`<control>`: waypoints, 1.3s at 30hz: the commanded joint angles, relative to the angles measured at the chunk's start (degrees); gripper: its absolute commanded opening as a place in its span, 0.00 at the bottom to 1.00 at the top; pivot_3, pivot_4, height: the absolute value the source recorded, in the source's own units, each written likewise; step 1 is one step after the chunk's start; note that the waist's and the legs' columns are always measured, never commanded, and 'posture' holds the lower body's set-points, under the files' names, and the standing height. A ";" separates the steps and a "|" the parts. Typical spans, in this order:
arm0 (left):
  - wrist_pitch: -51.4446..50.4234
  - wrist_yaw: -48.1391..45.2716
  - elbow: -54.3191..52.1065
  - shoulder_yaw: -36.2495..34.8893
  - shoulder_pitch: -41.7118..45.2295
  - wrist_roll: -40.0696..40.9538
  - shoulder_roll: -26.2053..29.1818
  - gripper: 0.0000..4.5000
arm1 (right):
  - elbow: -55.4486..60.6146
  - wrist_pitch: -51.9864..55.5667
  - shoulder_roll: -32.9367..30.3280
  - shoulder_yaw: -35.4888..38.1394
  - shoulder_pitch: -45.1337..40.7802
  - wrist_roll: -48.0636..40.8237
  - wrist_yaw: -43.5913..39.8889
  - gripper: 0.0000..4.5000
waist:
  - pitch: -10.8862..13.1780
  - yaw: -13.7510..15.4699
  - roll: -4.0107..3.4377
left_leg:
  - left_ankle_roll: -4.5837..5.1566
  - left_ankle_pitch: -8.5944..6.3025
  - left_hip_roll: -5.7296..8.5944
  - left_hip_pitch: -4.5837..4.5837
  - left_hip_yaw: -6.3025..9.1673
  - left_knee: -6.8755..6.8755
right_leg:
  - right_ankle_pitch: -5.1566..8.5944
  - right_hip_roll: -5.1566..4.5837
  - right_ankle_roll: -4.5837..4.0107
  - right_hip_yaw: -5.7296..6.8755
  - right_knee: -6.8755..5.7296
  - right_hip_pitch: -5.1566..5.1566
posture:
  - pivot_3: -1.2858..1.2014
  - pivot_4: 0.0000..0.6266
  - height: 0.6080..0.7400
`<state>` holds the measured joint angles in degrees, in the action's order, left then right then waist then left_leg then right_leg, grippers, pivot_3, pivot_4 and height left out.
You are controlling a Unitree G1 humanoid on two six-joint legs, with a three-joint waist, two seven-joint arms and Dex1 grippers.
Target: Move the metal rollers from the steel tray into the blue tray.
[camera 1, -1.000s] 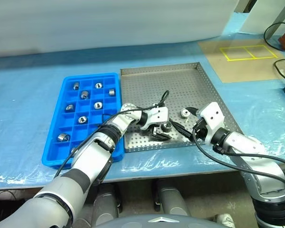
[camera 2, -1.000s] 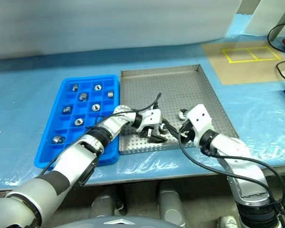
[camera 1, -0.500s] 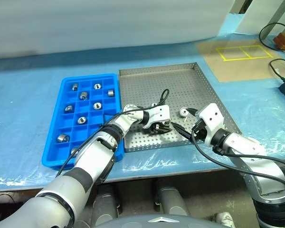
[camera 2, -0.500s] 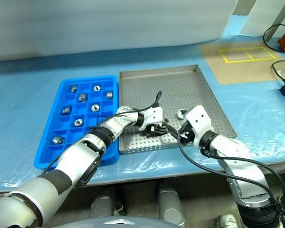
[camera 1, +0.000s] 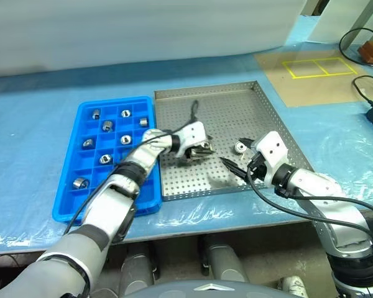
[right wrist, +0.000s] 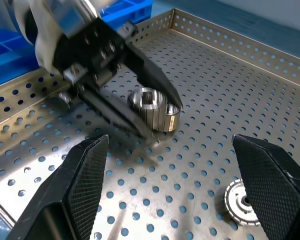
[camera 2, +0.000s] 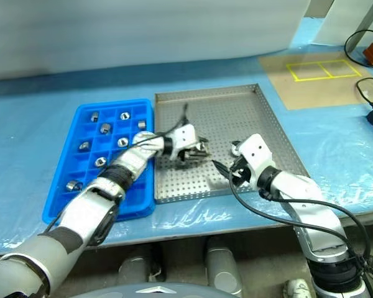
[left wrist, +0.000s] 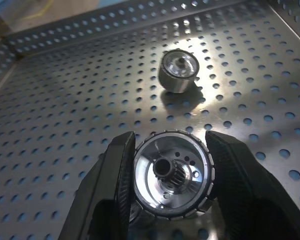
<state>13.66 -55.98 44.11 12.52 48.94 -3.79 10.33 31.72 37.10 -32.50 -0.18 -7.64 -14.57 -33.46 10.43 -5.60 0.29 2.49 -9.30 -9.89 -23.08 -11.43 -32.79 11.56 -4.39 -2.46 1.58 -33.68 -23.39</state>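
The left end effector [left wrist: 170,180] pinches 1 roller [left wrist: 172,181] between its 2 black fingers [left wrist: 115,185]. The left wrist view shows the roller's open face and toothed hub, which the head views cannot resolve; there the arm hides most of it. The grip is over the steel tray [camera 1: 236,102], toward the tray's left edge; the right wrist view shows the roller just above the perforated floor, though contact is hard to judge. A 2nd roller [camera 1: 241,147] lies on the floor near the tray's middle, partly hidden behind a finger in the right wrist view. The right end effector [right wrist: 175,195] is spread wide over the tray's front part, holding nothing. The blue tray [camera 1: 71,208] sits against the steel tray's left side on the desk, with 8 rollers [camera 1: 107,126] visible in its compartments.
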 commanded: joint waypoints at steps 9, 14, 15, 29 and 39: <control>-24.71 3.19 -49.28 -7.79 -18.88 9.30 13.48 0.42 | -16.64 -10.26 2.32 -9.42 -18.36 -1.38 -14.48 0.91 | 0.06 3.77 -0.08 | -0.15 0.05 -0.02 0.02 -0.02 0.07 | 0.00 -0.06 -0.02 0.02 -0.08 -0.04 | 0.49 0.24 1.00; -31.44 9.95 -58.36 -12.03 -26.38 9.56 16.56 0.42 | -27.91 -17.33 7.57 -14.91 -26.18 0.42 -20.31 0.91 | 0.08 7.60 -0.11 | -0.63 0.35 -0.11 0.27 -0.01 0.56 | 0.01 -0.03 -0.04 0.04 -0.17 -0.11 | 0.56 0.24 1.00; -31.82 10.92 -58.83 -12.63 -27.65 9.29 17.11 0.42 | -29.49 -18.42 8.42 -15.44 -27.20 0.70 -21.10 0.91 | 0.09 8.11 -0.12 | -0.68 0.39 -0.13 0.25 -0.01 0.61 | 0.01 -0.02 -0.05 0.05 -0.20 -0.17 | 0.56 0.24 1.00; -30.99 14.34 -54.23 -11.35 -33.39 9.24 19.55 0.42 | -33.60 -22.25 11.40 -15.84 -27.25 2.76 -22.80 0.91 | 0.08 11.63 -0.11 | -0.76 0.43 -0.09 -0.07 -0.01 0.57 | 0.02 -0.01 -0.06 0.00 -0.42 -0.58 | 0.56 0.24 1.00; -30.17 10.17 -48.21 -6.57 -33.73 5.92 24.65 0.42 | -31.20 -21.40 9.73 -14.76 -24.38 3.56 -19.75 0.91 | 0.08 10.88 -0.10 | -1.08 0.64 -0.15 0.11 -0.02 0.58 | 0.15 0.06 -0.21 -0.13 -1.08 -0.88 | 0.54 0.24 1.00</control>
<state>-16.88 -45.16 -5.63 4.98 15.71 3.43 34.04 -2.22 16.05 -22.79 -16.24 -31.97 -10.82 -53.59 10.51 5.28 0.19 1.40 -8.65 -10.04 -22.91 -11.45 -32.19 11.74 -4.32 -2.62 1.44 -34.77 -24.26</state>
